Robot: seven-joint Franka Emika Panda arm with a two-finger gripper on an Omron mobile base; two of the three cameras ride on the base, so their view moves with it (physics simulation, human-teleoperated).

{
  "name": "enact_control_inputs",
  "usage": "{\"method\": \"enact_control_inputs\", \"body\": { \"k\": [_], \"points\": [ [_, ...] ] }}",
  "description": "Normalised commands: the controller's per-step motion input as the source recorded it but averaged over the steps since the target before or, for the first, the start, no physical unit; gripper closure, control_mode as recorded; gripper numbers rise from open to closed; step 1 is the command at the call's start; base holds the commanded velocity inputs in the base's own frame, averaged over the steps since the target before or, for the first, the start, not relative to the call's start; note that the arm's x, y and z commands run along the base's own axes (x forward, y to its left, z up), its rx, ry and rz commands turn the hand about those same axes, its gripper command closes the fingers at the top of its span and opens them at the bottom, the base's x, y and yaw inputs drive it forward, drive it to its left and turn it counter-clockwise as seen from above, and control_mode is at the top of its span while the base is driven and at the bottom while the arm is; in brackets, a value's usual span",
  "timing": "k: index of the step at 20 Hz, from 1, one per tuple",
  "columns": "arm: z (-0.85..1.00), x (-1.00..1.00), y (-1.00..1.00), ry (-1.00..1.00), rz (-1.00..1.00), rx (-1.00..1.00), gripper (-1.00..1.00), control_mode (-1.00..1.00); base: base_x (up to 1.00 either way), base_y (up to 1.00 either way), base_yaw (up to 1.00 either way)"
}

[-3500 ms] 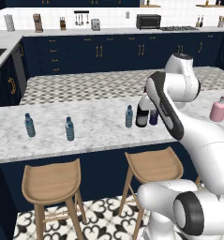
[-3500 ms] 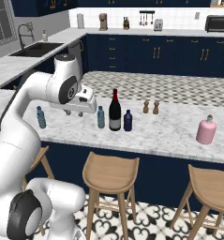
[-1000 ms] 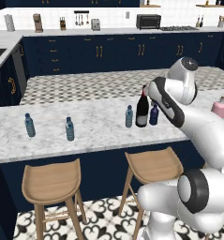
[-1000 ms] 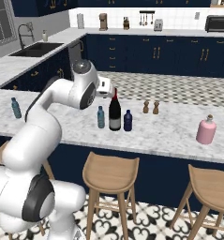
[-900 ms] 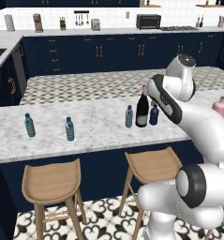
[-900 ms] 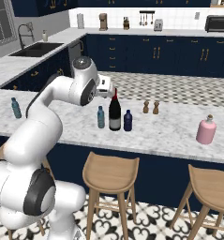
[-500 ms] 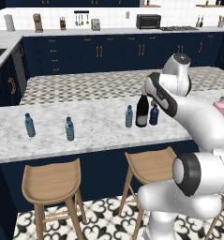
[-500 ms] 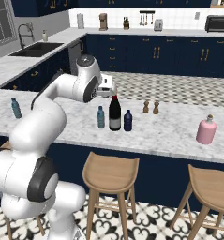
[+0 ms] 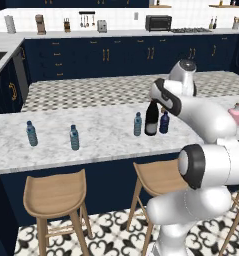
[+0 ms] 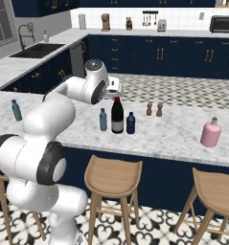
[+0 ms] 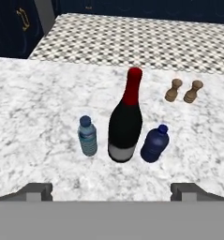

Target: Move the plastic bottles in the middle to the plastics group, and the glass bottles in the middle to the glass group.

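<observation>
As the arm swings in over the counter, the gripper (image 11: 111, 190) now hangs above the middle trio, fingers spread wide and holding nothing (no bottle touched yet). Straight ahead of it stands the wine bottle (image 11: 126, 122), the small water bottle (image 11: 87, 136) just to one side, the navy bottle (image 11: 155, 143) to the other. Looks like an approach; all sorting remains undone.

Midway along the counter's front edge we see the tall near-black wine bottle (image 11: 125, 123) upright between a clear water bottle (image 11: 87, 136) and a short navy bottle (image 11: 155, 143), two matching water bottles (image 9: 74, 137) toward its left end, the pink bottle (image 10: 211, 133) toward its right.
</observation>
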Motion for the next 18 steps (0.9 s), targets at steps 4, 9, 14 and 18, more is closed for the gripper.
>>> {"method": "enact_control_inputs", "body": {
  "k": [4,9,14,18],
  "points": [
    [-0.18,0.29,0.0,0.0,0.0,-0.01,-1.0,-1.0,0.0,0.0,0.0],
    [-0.17,0.32,-0.02,0.0,0.0,-0.01,-1.0,-1.0,0.0,0.0,0.0],
    [-0.19,0.36,-0.09,0.01,-0.03,0.0,-1.0,-1.0,0.0,0.0,0.0],
    [-0.24,0.25,-0.11,0.03,-0.02,0.0,-1.0,-1.0,0.0,0.0,0.0]
  ]
}}
